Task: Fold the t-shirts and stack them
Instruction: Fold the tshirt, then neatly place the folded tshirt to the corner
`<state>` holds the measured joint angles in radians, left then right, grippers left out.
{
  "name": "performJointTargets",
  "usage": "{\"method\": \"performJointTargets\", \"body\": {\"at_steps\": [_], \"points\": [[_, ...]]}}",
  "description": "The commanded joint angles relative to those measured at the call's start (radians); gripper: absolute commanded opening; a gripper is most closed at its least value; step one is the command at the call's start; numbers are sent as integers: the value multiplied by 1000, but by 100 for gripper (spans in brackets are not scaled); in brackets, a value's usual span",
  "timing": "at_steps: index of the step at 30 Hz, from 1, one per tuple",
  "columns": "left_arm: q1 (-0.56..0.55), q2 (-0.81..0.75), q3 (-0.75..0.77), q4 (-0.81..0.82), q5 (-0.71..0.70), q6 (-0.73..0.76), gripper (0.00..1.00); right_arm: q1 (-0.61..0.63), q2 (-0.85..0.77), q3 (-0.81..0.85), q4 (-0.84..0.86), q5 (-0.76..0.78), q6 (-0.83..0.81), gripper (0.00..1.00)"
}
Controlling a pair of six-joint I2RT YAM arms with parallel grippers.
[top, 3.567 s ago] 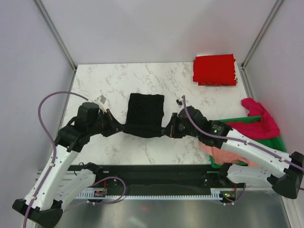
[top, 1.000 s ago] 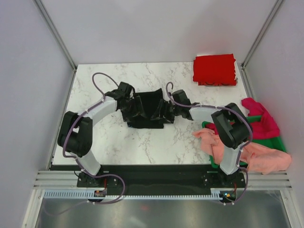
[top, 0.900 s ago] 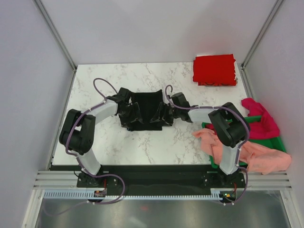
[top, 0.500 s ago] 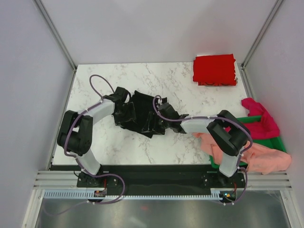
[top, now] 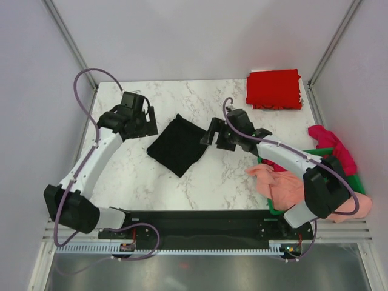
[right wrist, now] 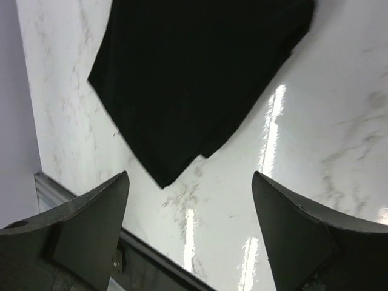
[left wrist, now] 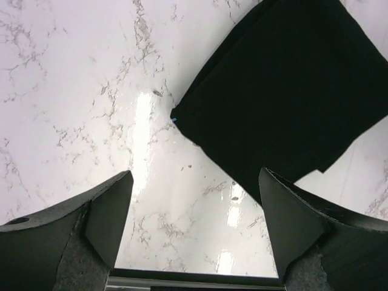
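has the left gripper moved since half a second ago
Yes. The left gripper pulled off the folded black cloth t-shirt, back toward the marble table's far-left corner.

**Four shirts, one bin, two grippers**

There are four t-shirts. One black t-shirt [top: 179,144] lies folded near the centre of the table [top: 121,182]. One red t-shirt [top: 274,89] lies folded at 1 o'clock. One magenta t-shirt [top: 332,154] is at 3 o'clock and one salmon-pink t-shirt [top: 285,185] at 4 o'clock, both draped on the single green bin [top: 351,180]. There are two grippers, the left gripper [top: 144,123] and the right gripper [top: 213,134].
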<state>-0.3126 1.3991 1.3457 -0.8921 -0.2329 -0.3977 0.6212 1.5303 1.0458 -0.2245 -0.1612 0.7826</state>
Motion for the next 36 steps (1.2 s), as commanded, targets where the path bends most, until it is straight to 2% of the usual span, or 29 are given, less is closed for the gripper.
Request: {"method": "performJointTargets", "body": {"at_steps": [1, 4, 9, 16, 23, 26, 27, 29, 30, 33, 36], "points": [[0, -141, -57, -79, 17, 53, 91, -81, 39, 2, -19, -30, -63, 90], [1, -259, -156, -87, 35, 54, 91, -142, 106, 31, -9, -61, -80, 89], [0, -417, -233, -105, 21, 66, 91, -225, 262, 92, 57, -158, -72, 87], [0, -571, -287, -113, -63, 20, 91, -224, 428, 160, 192, -242, -51, 84], [1, -683, -304, -88, -133, 31, 90, -164, 534, 218, 203, -232, -39, 78], [1, -741, -327, -70, -180, 23, 90, -146, 551, 208, 217, -222, -29, 65], [0, -753, -324, -73, -189, 20, 90, -146, 551, 185, 217, -224, -17, 52], [0, -779, -326, -68, -195, 13, 90, -146, 544, 162, 284, -209, -6, 39], [0, -787, -327, -68, -203, 8, 89, -146, 533, 152, 301, -204, -8, 26], [0, -816, -338, -48, -206, 16, 89, -156, 519, 160, 318, -208, -35, 6], [0, -866, -367, 14, -116, 34, 90, -178, 493, 259, 229, -204, -129, 0]]}}
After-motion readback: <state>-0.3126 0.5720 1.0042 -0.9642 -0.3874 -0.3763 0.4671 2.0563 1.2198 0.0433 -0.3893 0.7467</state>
